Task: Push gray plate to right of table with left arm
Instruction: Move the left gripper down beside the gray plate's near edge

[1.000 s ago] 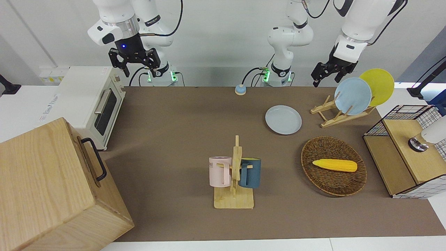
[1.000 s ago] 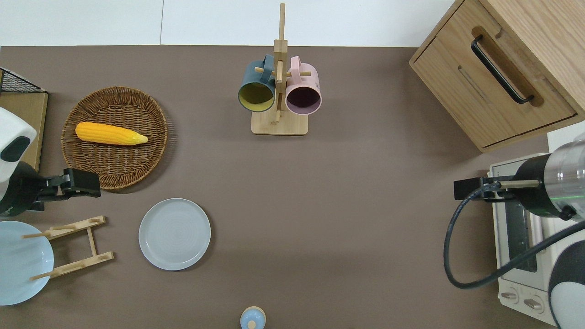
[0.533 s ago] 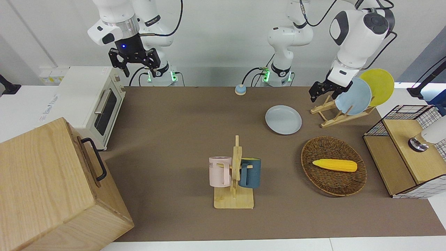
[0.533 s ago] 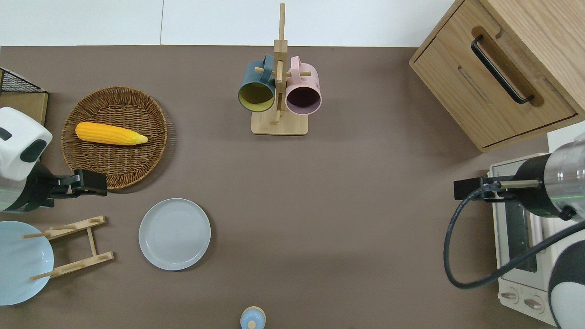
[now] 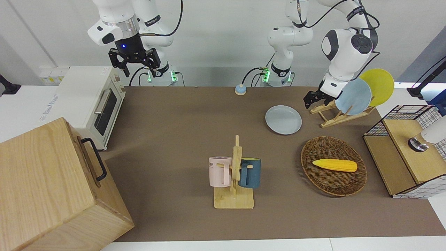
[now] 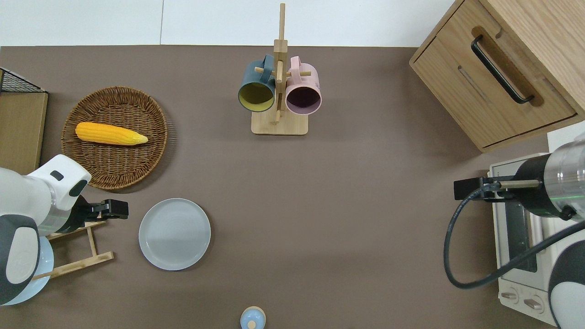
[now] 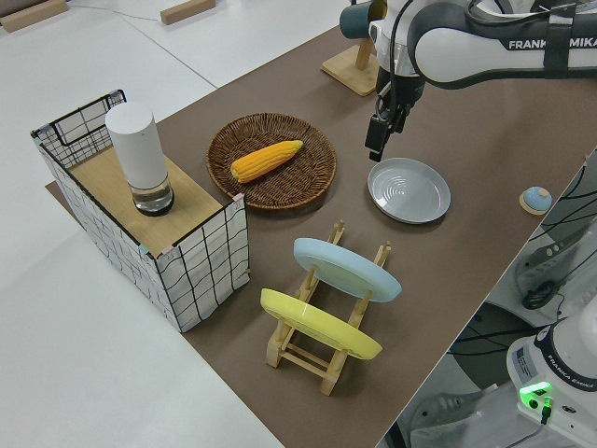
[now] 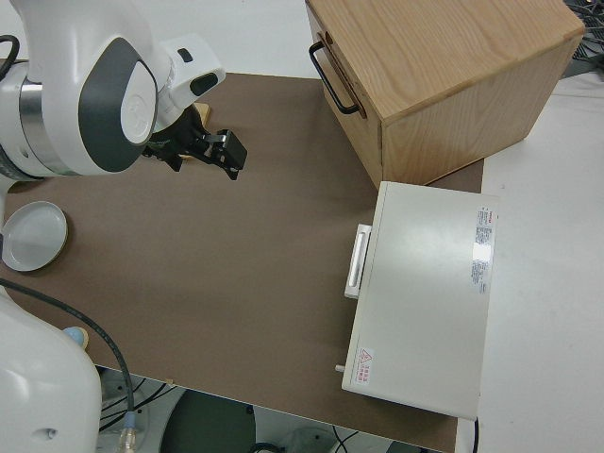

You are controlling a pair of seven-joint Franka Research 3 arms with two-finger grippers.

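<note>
The gray plate (image 5: 283,119) (image 6: 174,233) (image 7: 409,189) lies flat on the brown table (image 5: 167,139), toward the left arm's end. The left arm (image 5: 345,45) reaches down over the mat. Its left gripper (image 5: 309,101) (image 6: 122,209) (image 7: 375,142) hangs well above the strip of mat between the wooden plate rack and the gray plate. It is beside the plate's rim on the left arm's end and does not touch it. The right arm is parked, its right gripper (image 5: 138,69) (image 8: 231,156) open and holding nothing.
The wooden rack (image 6: 73,246) with a light-blue plate (image 5: 352,96) and a yellow plate (image 5: 378,86) stands next to the left gripper. A wicker basket (image 6: 151,151) with corn, a mug tree (image 6: 279,123), a wooden cabinet (image 5: 45,188), a toaster oven (image 5: 87,101) and a small blue knob (image 5: 240,90) are also there.
The left arm has swung down and toward the gray plate, from over the basket's edge to just beside the plate's rim. The plate and the right arm have not moved.
</note>
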